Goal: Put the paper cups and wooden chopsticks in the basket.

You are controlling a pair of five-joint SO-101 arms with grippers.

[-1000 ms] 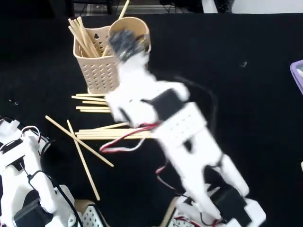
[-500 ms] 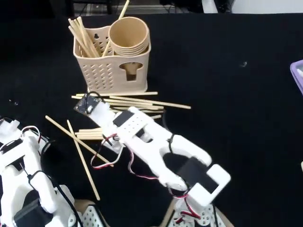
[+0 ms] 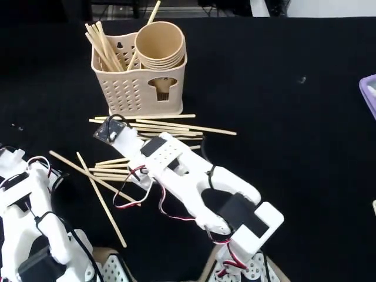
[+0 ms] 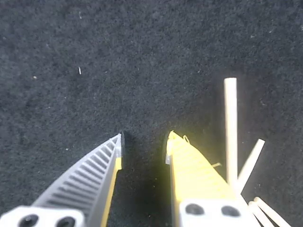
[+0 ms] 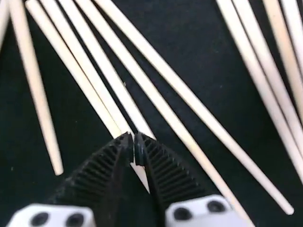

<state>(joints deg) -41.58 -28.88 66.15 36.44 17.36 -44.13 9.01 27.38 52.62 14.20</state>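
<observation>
Wooden chopsticks (image 3: pixel 170 125), pale and slender, lie scattered on the table (image 3: pixel 294 147) just near of the basket (image 3: pixel 126 94), where the paper cups (image 3: pixel 160 46) already stand. The right gripper (image 5: pixel 133 142) is closed among the chopsticks, with nothing in its grip yet; the next move calls for opening it again. The left gripper (image 4: pixel 142 142) hangs open.
</observation>
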